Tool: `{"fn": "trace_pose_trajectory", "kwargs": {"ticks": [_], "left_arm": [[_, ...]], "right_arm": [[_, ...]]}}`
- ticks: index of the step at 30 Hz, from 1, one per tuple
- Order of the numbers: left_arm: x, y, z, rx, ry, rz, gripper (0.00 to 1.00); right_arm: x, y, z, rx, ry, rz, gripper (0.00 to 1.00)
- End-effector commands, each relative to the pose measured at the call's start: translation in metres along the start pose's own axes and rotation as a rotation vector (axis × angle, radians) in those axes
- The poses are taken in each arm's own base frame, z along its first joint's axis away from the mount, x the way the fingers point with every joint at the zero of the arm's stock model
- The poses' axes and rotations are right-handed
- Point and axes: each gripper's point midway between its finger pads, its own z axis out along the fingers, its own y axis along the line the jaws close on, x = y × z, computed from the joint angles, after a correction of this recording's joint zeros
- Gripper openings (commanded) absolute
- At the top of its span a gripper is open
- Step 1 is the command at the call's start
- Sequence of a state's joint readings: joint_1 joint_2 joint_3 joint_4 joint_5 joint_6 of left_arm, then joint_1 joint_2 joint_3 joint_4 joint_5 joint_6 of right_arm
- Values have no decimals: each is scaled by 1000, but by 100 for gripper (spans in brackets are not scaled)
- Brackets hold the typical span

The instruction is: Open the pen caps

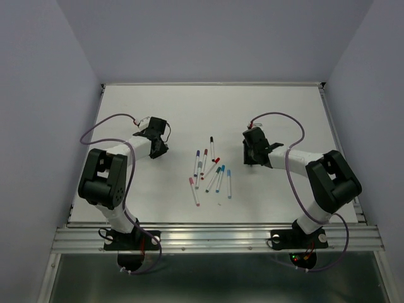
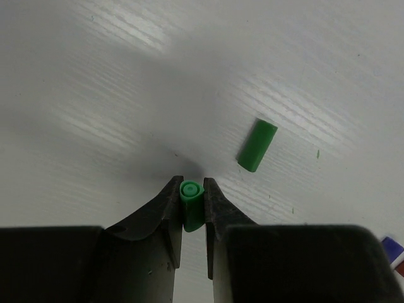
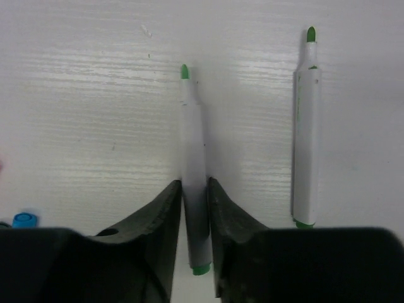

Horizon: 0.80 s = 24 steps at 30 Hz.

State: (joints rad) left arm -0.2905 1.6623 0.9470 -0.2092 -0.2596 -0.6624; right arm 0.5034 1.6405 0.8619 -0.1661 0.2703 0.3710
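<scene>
Left fingers: pinching a short green plastic cap; a second green cap lies loose ahead-right.
Right fingers: flanking a white-barrelled uncapped green pen, tip pointing away; grip unclear.
Beside it: a parallel uncapped green pen, apart.
Likely next: the capped pens between both arms, axes mostly near-to-far, bare white worktop around.

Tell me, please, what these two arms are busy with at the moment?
They are uncapping marker pens. The left fingers are shut on a green cap, and a second green cap lies loose on the table nearby. An uncapped green pen sits between the right fingers, though I cannot tell whether they are clamped on it. Another uncapped green pen lies beside it. A cluster of other pens lies mid-table between the arms.
</scene>
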Motion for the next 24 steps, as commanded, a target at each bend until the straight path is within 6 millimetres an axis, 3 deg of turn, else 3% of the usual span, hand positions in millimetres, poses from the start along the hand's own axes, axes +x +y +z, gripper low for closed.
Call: {"fn": "trace_pose_trajectory", "kwargs": {"ticks": [1,9,12,16,18,24], "left_arm": [[-26,-6,-2,-6,-59,-19,3],[-26,-16,7,15,-38,-5,4],[-26,-20,10,23,-25,-2,6],[-23,-24,12,36,-8,0,9],[-22,-24,13,35,-7,-2,14],[-19,-23,10,38,9,-11,26]], "right_arm": [[-19,-1,-3,18,-39,-2,37],[-40,18,-26,-96,-79,-8,61],[-54,26,-41,-152,-118,-7,66],[-72,33,-64,-207,-179,8,81],[-78,33,-73,-222,-205,14,100],[-83,30,-87,-232,-243,23,100]]}}
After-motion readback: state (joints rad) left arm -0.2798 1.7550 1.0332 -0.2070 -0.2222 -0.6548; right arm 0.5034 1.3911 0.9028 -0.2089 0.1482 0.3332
